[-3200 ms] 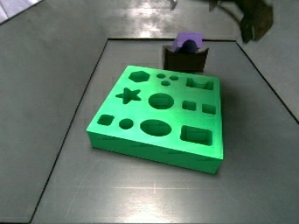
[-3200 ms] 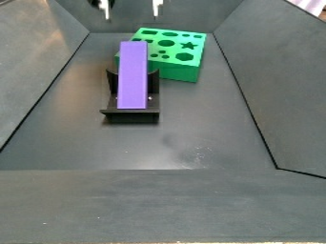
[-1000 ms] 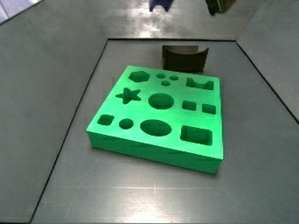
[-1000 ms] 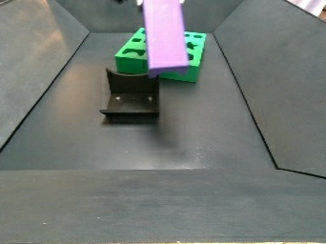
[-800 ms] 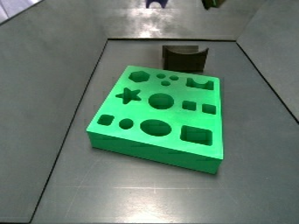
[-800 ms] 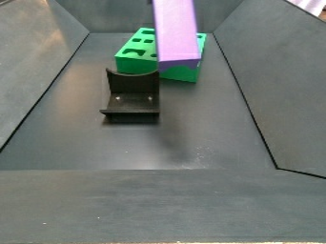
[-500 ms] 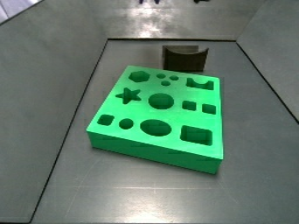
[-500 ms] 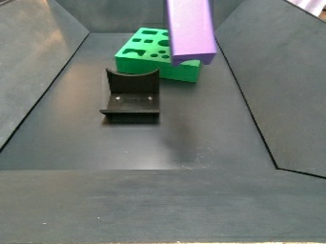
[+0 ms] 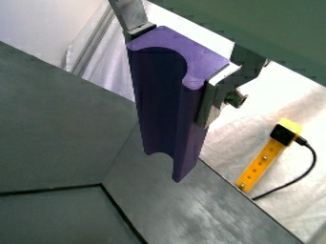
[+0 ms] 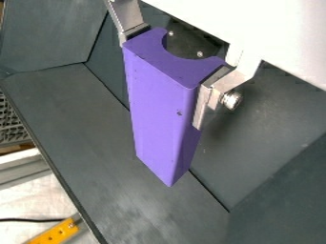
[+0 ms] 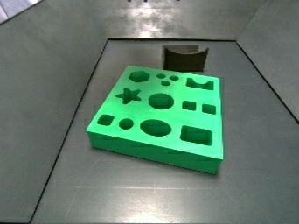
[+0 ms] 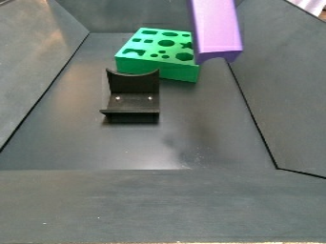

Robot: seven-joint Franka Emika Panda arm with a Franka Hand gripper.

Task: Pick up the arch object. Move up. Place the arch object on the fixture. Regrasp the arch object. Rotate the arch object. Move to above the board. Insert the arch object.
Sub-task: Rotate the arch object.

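Since the earlier frames the arch object (image 12: 218, 29) has drifted sideways and higher, now hanging well above the green board (image 11: 158, 114) and clear of the empty fixture (image 12: 132, 93) below, clamped at its upper end by the gripper (image 9: 178, 59) closed on it.

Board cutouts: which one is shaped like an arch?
On the board, the notch at the far right corner, nearest the fixture; the others are star, rounds and squares. The hand holds the arch object aloft.
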